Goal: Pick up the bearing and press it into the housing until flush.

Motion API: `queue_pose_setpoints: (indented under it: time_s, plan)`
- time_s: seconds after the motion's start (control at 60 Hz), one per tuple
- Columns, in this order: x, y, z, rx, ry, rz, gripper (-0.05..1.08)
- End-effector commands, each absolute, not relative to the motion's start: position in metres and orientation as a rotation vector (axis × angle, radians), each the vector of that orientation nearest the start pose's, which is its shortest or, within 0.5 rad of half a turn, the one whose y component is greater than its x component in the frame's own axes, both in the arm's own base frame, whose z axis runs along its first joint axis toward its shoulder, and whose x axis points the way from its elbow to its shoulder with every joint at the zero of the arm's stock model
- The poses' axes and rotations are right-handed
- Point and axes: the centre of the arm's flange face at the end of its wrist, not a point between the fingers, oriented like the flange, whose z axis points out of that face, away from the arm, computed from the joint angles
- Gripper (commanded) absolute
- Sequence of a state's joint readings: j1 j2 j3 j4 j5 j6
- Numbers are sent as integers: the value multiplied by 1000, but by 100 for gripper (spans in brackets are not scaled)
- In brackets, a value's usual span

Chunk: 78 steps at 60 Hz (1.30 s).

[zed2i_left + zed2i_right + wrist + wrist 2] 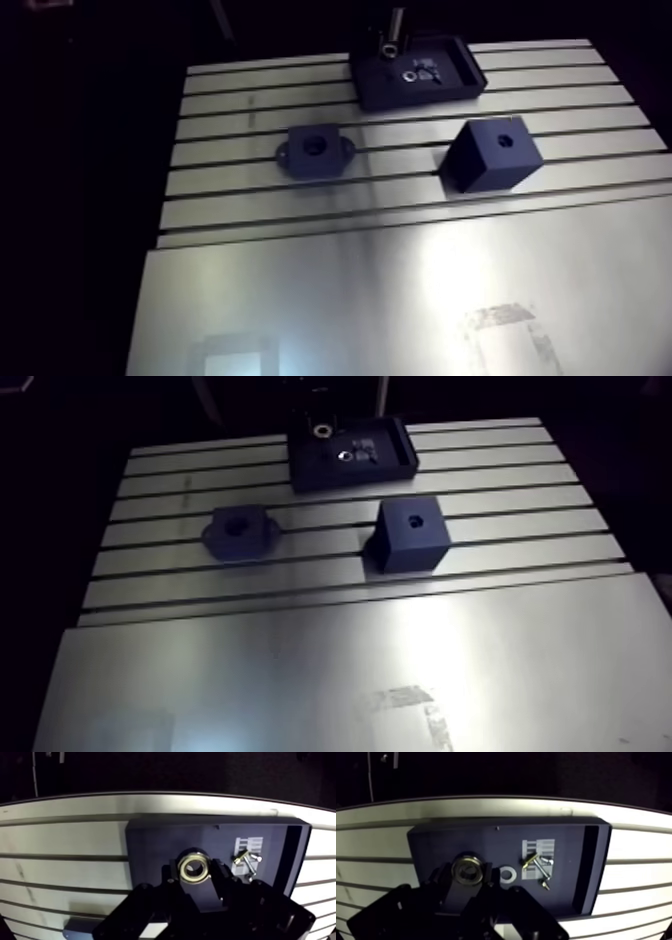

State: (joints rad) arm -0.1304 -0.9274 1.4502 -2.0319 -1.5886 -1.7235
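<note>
Bearing [193, 867] clamped between jaws, above tray [150, 839]

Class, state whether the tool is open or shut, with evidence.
The tool is shut on the bearing: in the wrist view its fingers press both sides of the ring, above the dark tray.

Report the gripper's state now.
Gripper: shut on the brass-coloured metal ring bearing, held above the dark rectangular tray.
</note>
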Motion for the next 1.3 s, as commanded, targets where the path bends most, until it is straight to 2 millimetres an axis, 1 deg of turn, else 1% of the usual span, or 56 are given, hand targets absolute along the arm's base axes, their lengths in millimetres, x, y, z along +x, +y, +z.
queue_pose_setpoints:
  time_s: [0.017, 0.033, 0.1, 0.15, 0.167, 0.183, 0.2, 0.217, 0.233, 0.25, 0.267, 0.283, 0.3, 0.317, 0.333, 0.35, 0.383, 0.4, 0.417, 0.433, 0.45, 0.5, 0.533, 0.55, 0.567, 0.617, 0.667, 0.683, 0.7, 0.717, 0.733, 0.783, 0.817, 0.867, 0.9, 1.017, 1.1, 1.15, 1.183, 1.3]
  plan:
    - [-692, -43, 232, -37, 3110, 21, 59]
    - [-692, -43, 232, -37, 3110, 21, 59]
    - [-685, -44, 246, -37, 3118, 23, 59]
    - [-682, -44, 252, -37, 3121, 23, 59]
    - [-679, -45, 259, -37, 3123, 24, 59]
    - [-679, -45, 259, -37, 3123, 24, 59]
    - [-676, -45, 266, -37, 3125, 24, 59]
    - [-676, -45, 266, -37, 3125, 24, 59]
    - [-673, -45, 275, -37, 3131, 26, 59]
    - [-673, -45, 275, -37, 3131, 26, 59]
    - [-669, -46, 282, -37, 3133, 24, 59]
    - [-669, -46, 282, -37, 3133, 24, 59]
    - [-666, -47, 291, -39, 3139, 25, 59]
    - [-666, -47, 291, -39, 3139, 25, 59]
    - [-662, -48, 300, -40, 3145, 26, 59]
    - [-662, -48, 300, -40, 3145, 26, 59]
    - [-654, -50, 315, -42, 3150, 27, 60]
    - [-654, -50, 315, -42, 3150, 27, 60]
    - [-650, -51, 323, -42, 3153, 28, 60]
    - [-650, -51, 323, -42, 3153, 28, 60]
    - [-646, -51, 330, -40, 3154, 26, 60]
    - [-642, -53, 336, -44, 3154, 26, 60]
    - [-634, -57, 349, -51, 3162, 28, 60]
    - [-634, -57, 349, -51, 3162, 28, 60]
    - [-631, -59, 355, -56, 3168, 29, 60]
    - [-627, -63, 360, -61, 3174, 30, 60]
    - [-620, -71, 366, -73, 3175, 28, 60]
    - [-620, -71, 366, -73, 3175, 28, 60]
    - [-615, -76, 369, -78, 3175, 27, 60]
    - [-615, -76, 369, -78, 3175, 27, 60]
    - [-610, -82, 370, -89, 3172, 26, 60]
    - [-606, -87, 371, -99, 3170, 26, 60]
    - [-597, -93, 371, -99, 3163, 24, 60]
    - [-592, -96, 371, -94, 3160, 24, 60]
    - [-582, -102, 371, -102, 3159, 21, 60]
    - [-568, -107, 368, -111, 3149, 17, 60]
    - [-558, -116, 358, -134, 3133, 17, 60]
    - [-555, -120, 356, -142, 3131, 19, 60]
    - [-550, -127, 348, -161, 3131, 22, 60]
    - [-546, -131, 336, -165, 3144, 19, 60]
